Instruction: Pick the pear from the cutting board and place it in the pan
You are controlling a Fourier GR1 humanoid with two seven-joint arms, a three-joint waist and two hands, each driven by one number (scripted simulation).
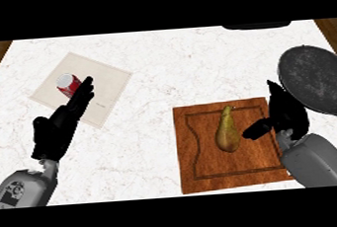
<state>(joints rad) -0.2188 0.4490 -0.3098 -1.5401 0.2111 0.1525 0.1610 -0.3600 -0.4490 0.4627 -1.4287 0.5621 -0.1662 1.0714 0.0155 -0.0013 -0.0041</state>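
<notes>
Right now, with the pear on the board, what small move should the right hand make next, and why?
Probably slide the right hand left to close round the pear: the hand is open beside it at the cutting board edge, not yet touching, and the pan waits just behind.

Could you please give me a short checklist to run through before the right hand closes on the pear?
1. Pear on the cutting board: ok, it lies lengthwise near the board's middle.
2. Right hand open for the grasp: ok, thumb reaches toward the pear, fingers straight.
3. Right hand touching the pear: not ok, a narrow gap shows between thumb and fruit.
4. Pan ready to receive: ok, nothing shows inside it; it sits just beyond the right hand.
5. Left hand out of the way: ok, open at the view's left, over the mat beside the red can.
6. Path from board to pan: ok, no obstacle shows.
</notes>
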